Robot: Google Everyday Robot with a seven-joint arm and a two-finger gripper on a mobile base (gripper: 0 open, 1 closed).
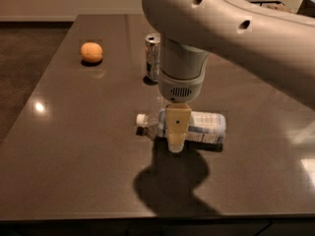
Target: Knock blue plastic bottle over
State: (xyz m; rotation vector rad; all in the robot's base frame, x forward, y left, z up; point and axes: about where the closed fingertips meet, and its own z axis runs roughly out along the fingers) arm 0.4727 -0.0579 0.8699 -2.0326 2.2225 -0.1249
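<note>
The blue plastic bottle [204,127], clear with a white cap at its left end and a white-and-blue label, lies on its side on the dark table [88,156], cap pointing left. My gripper [176,142] hangs from the large white arm directly in front of the bottle's middle, hiding part of it. Its tan tip reaches down to about the bottle's level.
A silver drink can [152,57] stands upright behind the arm, partly hidden by it. An orange [91,52] sits at the far left of the table. The arm's shadow falls on the table toward the front edge.
</note>
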